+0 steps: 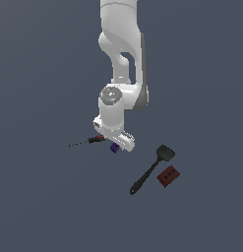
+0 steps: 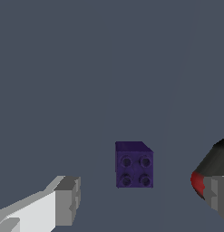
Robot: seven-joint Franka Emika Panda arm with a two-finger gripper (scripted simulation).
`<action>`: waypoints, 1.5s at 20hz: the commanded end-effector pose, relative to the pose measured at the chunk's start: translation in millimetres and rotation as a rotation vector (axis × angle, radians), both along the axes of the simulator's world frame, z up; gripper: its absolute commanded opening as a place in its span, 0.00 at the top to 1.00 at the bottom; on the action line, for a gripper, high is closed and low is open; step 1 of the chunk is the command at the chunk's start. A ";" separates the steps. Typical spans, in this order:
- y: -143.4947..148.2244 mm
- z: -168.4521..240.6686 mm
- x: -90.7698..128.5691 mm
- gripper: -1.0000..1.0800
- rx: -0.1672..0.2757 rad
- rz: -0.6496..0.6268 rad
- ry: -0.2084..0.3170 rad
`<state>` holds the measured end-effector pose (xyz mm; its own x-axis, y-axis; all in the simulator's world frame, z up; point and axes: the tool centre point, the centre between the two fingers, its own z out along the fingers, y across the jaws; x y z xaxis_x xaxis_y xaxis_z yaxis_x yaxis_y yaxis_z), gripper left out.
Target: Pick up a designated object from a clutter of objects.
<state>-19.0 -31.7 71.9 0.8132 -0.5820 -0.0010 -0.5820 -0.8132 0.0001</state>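
The designated object is a tiny purple cube (image 1: 113,148) with four studs (image 2: 134,165), lying on the dark floor. My gripper (image 1: 116,143) hangs low right over it, and the white hand covers part of the cube in the exterior view. In the wrist view the gripper (image 2: 140,197) is open, its two grey fingertips (image 2: 68,199) standing wide on either side of the cube without touching it. The red-and-black screwdriver handle (image 2: 207,171) lies close by the other fingertip.
The thin screwdriver (image 1: 87,141) stretches toward the exterior view's left from under the hand. A long black spatula (image 1: 152,170) and a dark red block with holes (image 1: 168,176) lie further to the exterior view's right, apart from the cube.
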 end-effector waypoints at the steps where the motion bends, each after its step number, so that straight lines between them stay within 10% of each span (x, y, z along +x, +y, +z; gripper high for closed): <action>1: 0.2 -3.7 -0.2 0.04 0.000 0.000 0.000; 16: -0.5 -50.0 -0.8 0.04 0.000 -0.005 -0.001; 17: -0.5 -50.0 -0.8 1.00 0.000 -0.005 -0.001; 30: -1.0 -47.1 -0.2 1.00 0.000 -0.004 -0.001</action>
